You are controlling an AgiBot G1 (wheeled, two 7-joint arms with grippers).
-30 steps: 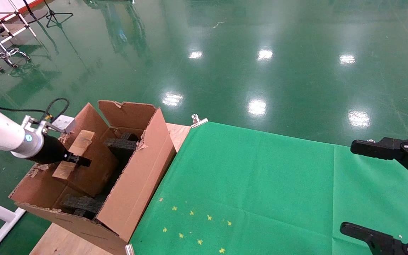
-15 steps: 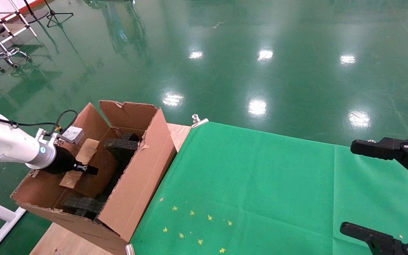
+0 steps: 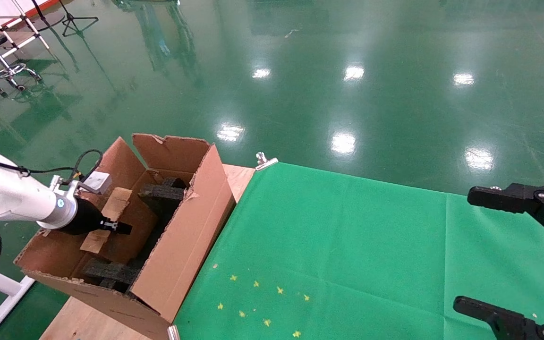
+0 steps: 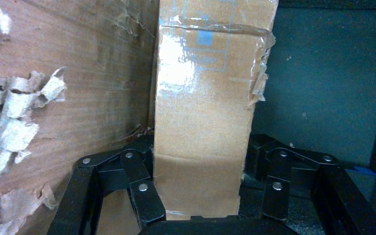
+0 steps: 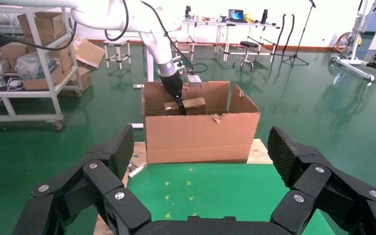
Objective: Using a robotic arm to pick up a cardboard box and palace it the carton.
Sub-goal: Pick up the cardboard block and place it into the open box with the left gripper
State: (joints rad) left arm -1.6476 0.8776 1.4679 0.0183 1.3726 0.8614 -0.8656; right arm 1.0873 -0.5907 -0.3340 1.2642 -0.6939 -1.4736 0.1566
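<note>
Left wrist view: left gripper (image 4: 196,196) clamped across small box (image 4: 208,98), long axis running straight out from jaws. Box inside carton (image 3: 177,245), against torn wall. Right gripper (image 3: 513,257) wide open, empty, well apart.

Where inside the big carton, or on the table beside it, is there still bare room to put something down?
The green cloth is bare between the carton and the idle right end effector, apart from small yellow stars near the front. Inside the carton there is a bare gap between the black foam blocks at the two ends, and the left end effector holds the cardboard box against the far-left wall.
</note>
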